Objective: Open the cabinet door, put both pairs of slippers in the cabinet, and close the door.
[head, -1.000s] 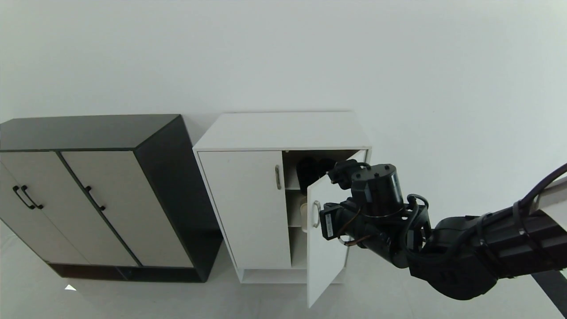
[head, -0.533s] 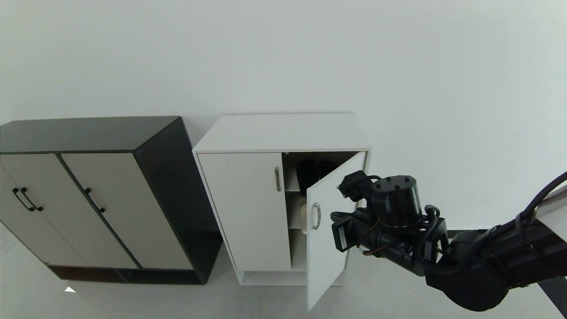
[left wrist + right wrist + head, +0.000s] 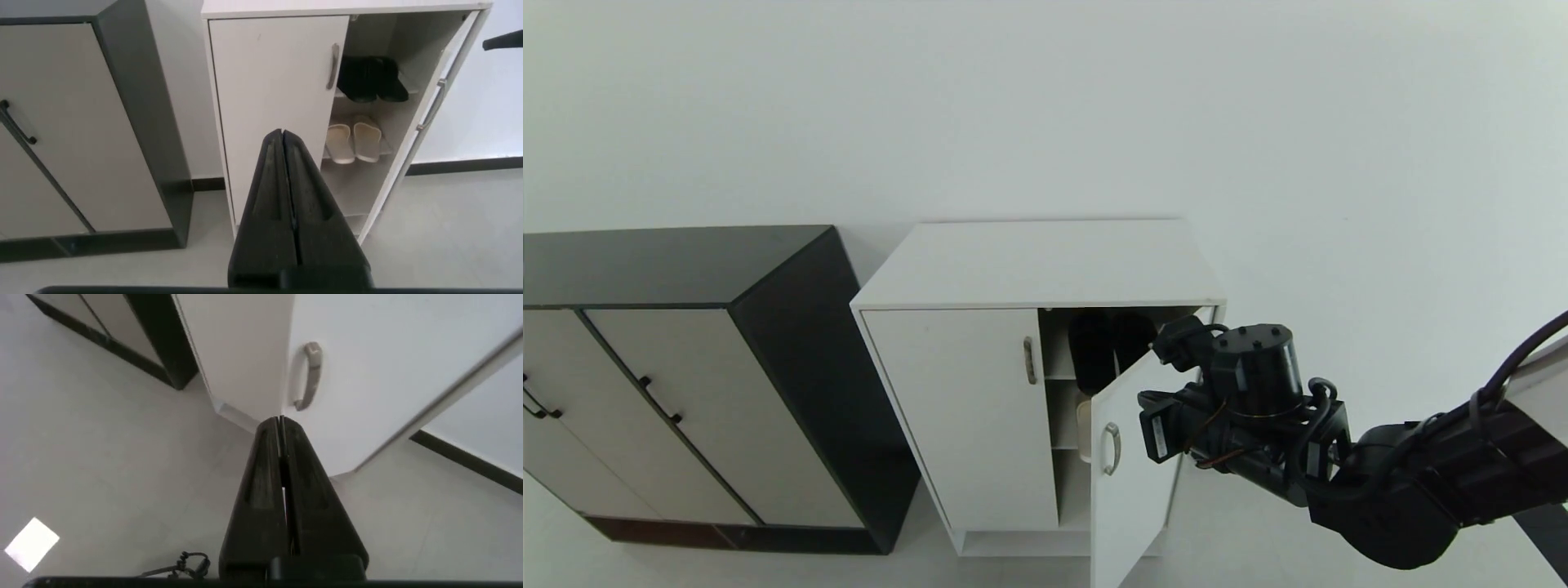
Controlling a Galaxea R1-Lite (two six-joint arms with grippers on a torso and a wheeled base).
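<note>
Cabinets, two. A white cabinet [image 3: 1045, 261] stands at the lower centre of the head view. A dark cabinet [image 3: 792, 367] stands just beside it at the lower left, with three pale doors shut.

Doors on the white cabinet, two. The left door [image 3: 956, 416] is shut. The right door [image 3: 1131, 474] stands ajar, swung out toward the room. Each carries one metal handle [image 3: 1111, 448].

Slippers, two pairs, both inside the white cabinet behind the open door. One pair of black slippers [image 3: 373, 79] is on the top shelf. One pair of pale slippers [image 3: 354, 140] is on the shelf below.

Grippers, two. The left gripper [image 3: 282, 135] has its fingers pressed together and holds nothing, well back from the cabinet front. The right gripper [image 3: 282, 423] is likewise closed and empty, near the outer face of the right door, over the floor [image 3: 122, 457].

Change since a second ago: the whole head view has shifted, so both cabinets sit lower and the dark one farther left; that is the camera, not the furniture. The door is ajar as before, and the right arm remains beside it.
</note>
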